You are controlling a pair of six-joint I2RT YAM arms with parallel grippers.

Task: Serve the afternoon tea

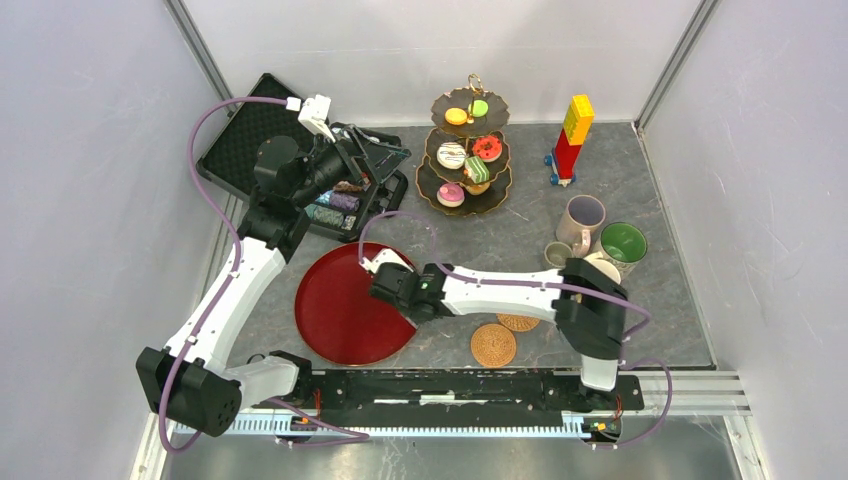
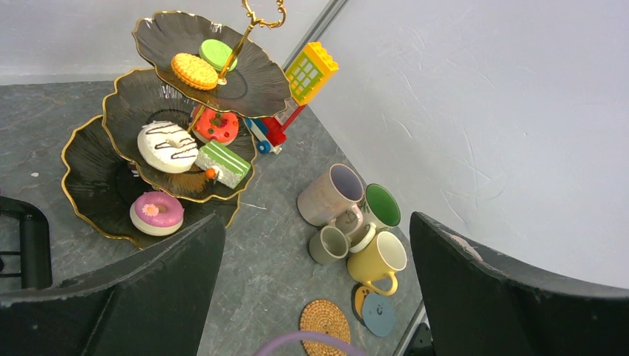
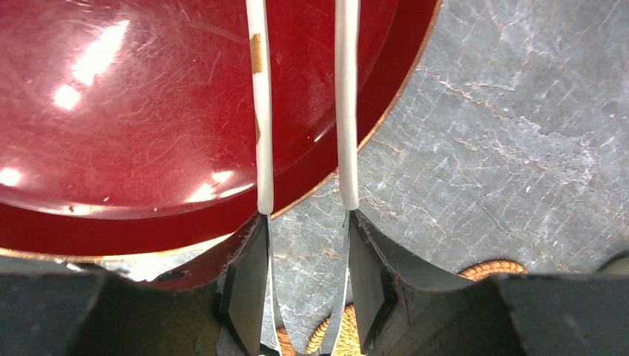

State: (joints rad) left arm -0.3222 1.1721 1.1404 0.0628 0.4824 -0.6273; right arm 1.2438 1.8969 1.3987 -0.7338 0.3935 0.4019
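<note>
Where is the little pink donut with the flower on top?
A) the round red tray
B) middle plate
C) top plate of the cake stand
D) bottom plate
D: the small pink-iced toy donut lies on the lowest, widest plate of the three-tier dark gold-rimmed stand.

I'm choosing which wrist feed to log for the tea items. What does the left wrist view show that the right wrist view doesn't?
Only the left wrist view shows the three-tier stand with its sweets, the four mugs and the block tower. Only the right wrist view shows the red tray and the tongs gripped in the right tool. Both show the grey table and a woven coaster, though I cannot tell if it is the same one.
</note>
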